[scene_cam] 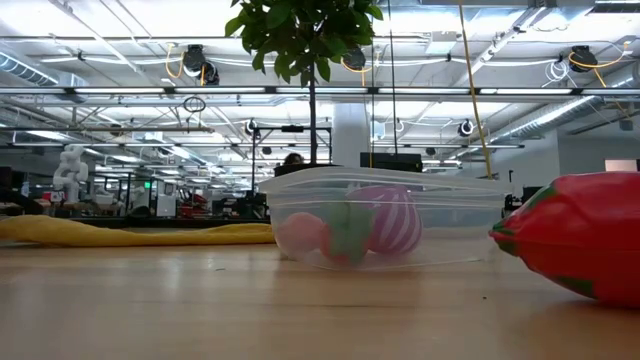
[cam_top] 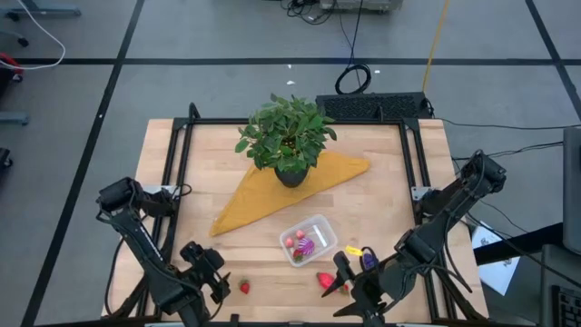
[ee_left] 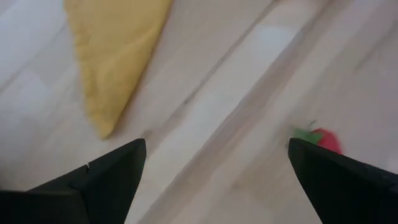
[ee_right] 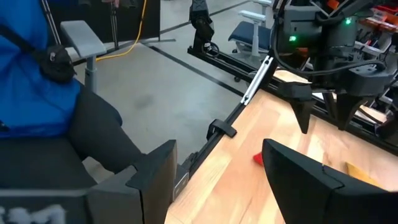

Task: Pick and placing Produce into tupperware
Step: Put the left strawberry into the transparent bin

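Note:
The clear tupperware [cam_top: 307, 240] stands on the wooden table near its front and holds a pink piece and a striped pink piece [scene_cam: 385, 222]. A small red strawberry [cam_top: 244, 287] lies at the front left, a little apart from my open left gripper [cam_top: 216, 277], which points down over bare table [ee_left: 214, 146]. A red dragon fruit lies right of it, large at the low view's right [scene_cam: 585, 235]. My right gripper [cam_top: 343, 277] hovers above that spot, pointing toward the table's left, fingers apart with nothing between them [ee_right: 217, 149]. A purple and a yellow piece [cam_top: 365, 258] lie beside it.
A potted leafy plant [cam_top: 289, 136] stands on a yellow cloth [cam_top: 272, 195] behind the tupperware. Black frame rails [cam_top: 177, 173] run along the table's sides. A seated person in blue [ee_right: 31, 74] is beyond the table's front edge.

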`<state>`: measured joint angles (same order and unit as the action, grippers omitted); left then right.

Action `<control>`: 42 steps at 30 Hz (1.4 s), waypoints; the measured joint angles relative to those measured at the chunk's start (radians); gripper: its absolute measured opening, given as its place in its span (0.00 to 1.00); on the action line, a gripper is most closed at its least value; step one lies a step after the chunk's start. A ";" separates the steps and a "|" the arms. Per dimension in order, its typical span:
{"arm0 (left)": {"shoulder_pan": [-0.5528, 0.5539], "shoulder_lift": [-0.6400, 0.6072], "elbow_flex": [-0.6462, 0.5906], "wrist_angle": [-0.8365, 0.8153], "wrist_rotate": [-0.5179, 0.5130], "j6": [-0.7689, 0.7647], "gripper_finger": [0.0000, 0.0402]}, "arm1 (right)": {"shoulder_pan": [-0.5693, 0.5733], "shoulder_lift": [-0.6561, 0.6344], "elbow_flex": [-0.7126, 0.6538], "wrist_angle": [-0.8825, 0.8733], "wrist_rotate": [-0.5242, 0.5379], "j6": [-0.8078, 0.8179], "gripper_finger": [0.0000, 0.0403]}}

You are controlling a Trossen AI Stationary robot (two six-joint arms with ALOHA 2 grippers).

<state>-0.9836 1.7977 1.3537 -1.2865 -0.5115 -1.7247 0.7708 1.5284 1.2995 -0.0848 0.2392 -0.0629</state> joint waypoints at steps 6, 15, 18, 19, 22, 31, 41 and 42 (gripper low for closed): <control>0.000 0.000 0.000 0.069 -0.086 0.048 0.99 | 0.000 0.000 0.000 -0.001 0.000 -0.005 0.57; 0.005 0.000 -0.072 0.348 -0.069 0.046 0.99 | 0.000 0.000 0.000 -0.002 0.000 -0.005 0.57; 0.021 0.000 -0.122 0.476 0.001 0.029 0.99 | 0.000 0.000 0.000 -0.002 0.000 -0.010 0.57; 0.027 0.000 -0.132 0.507 0.023 0.017 0.99 | 0.000 0.000 0.000 -0.002 0.000 -0.011 0.57; 0.047 0.004 -0.148 0.559 0.082 -0.014 0.99 | 0.000 0.000 0.000 -0.002 0.000 -0.025 0.57; 0.082 0.009 -0.148 0.595 0.109 -0.042 0.99 | 0.000 0.000 0.000 -0.002 0.000 -0.028 0.57; 0.096 0.009 -0.148 0.597 0.150 -0.093 0.99 | 0.000 0.000 0.000 -0.002 -0.001 -0.031 0.57; 0.098 0.009 -0.148 0.598 0.150 -0.096 0.99 | 0.000 0.000 0.000 -0.002 -0.001 -0.031 0.57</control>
<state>-0.8856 1.8065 1.2053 -0.6887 -0.3614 -1.8202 0.7704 1.5284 1.2995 -0.0872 0.2387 -0.0938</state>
